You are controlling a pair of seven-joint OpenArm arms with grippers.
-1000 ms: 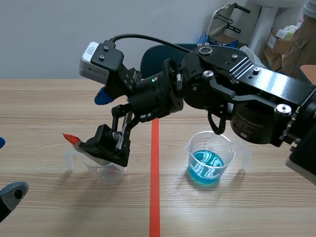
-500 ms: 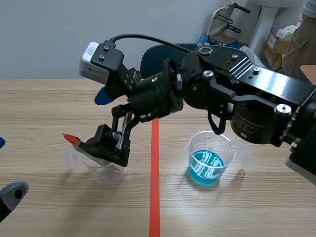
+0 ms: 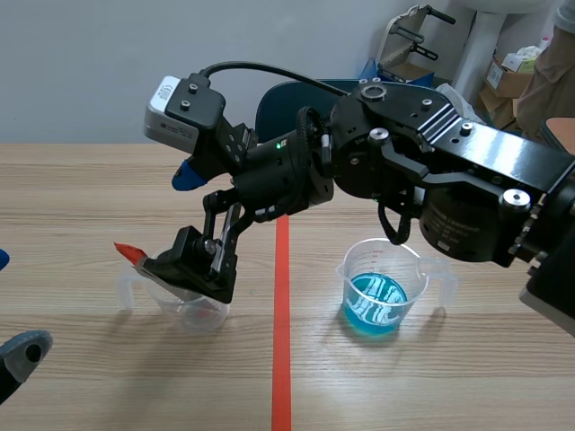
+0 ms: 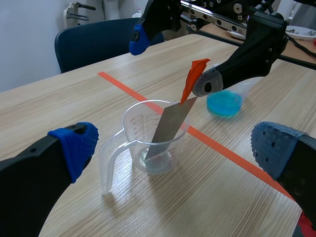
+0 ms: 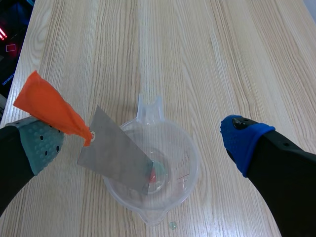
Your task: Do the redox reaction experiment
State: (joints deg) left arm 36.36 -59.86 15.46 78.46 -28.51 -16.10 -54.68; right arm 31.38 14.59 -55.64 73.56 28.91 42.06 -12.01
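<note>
Right wrist view first, and we're looking straight down into the clear measuring cup (image 5: pixel 183 165), which stands on the wooden table (image 5: pixel 207 54) with its spout pointing toward us. A grey metal strip (image 5: pixel 116 160) leans in it, lower end down at the cup's bottom, upper end out over the rim. That upper end carries an orange tape tag (image 5: pixel 49 108), and the tag rests right against the grey-green pad (image 5: pixel 42 143) of one finger. The right gripper (image 5: pixel 143 140) is spread wide, with its blue-padded finger well off on the far side of the cup, so we have a touch here and no pinch.

Over to the scene view: the right arm reaches past the red tape line (image 3: pixel 281 341) to hang over the clear cup, on the left half of the table. On the other side of the line sits a second cup (image 3: pixel 377 301) with blue liquid in its bottom, well apart from the first.

From the left wrist view, we see the left gripper (image 4: pixel 177 147) low and near the clear cup, fingers far apart, nothing between them. The strip stands tilted in the cup ahead of it. A dark blue chair (image 4: pixel 94 42) sits beyond the table's far edge.
</note>
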